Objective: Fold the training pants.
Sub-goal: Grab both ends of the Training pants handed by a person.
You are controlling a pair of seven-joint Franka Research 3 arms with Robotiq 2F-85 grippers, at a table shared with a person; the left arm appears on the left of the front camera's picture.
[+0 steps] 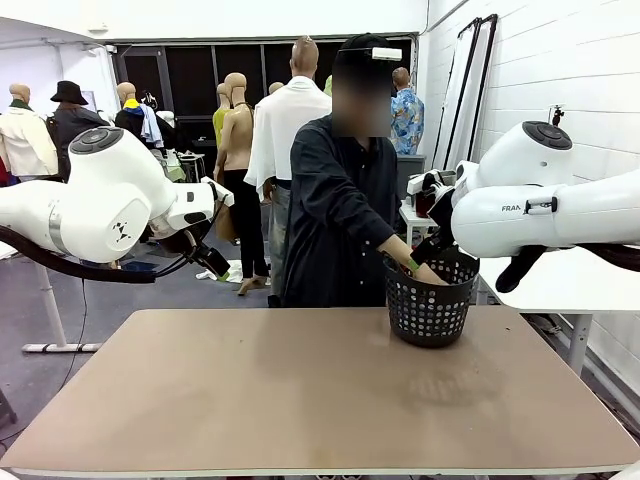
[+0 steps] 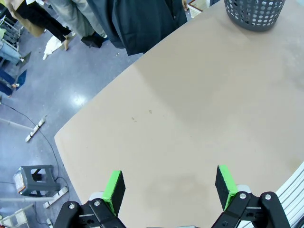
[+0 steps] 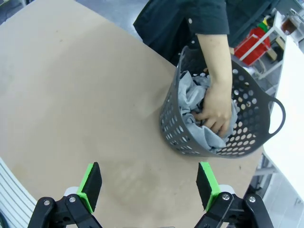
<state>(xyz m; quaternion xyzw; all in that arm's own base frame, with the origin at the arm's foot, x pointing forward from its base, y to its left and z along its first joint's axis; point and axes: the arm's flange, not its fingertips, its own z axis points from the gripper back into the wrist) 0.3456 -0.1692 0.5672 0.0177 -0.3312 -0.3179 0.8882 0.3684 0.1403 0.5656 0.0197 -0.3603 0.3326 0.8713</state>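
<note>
Your left end effector [image 2: 169, 186] and right end effector [image 3: 148, 183] hang open, holding nothing, above the counter [image 3: 71, 95]. The training pants [image 3: 189, 97] lie bunched inside the mesh basket [image 3: 247, 140], with the person's hand [image 3: 216, 111] on them.

Left gripper [image 2: 170, 188] jaws wide above bare tan table [image 2: 190, 118], grey mesh basket [image 2: 254, 12] at far corner, person's dark garment [image 2: 137, 21] beyond edge

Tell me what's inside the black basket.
Crumpled training pants, with the person's hand pressed into them. The floor of the basket and the pants' lower folds are covered.
</note>
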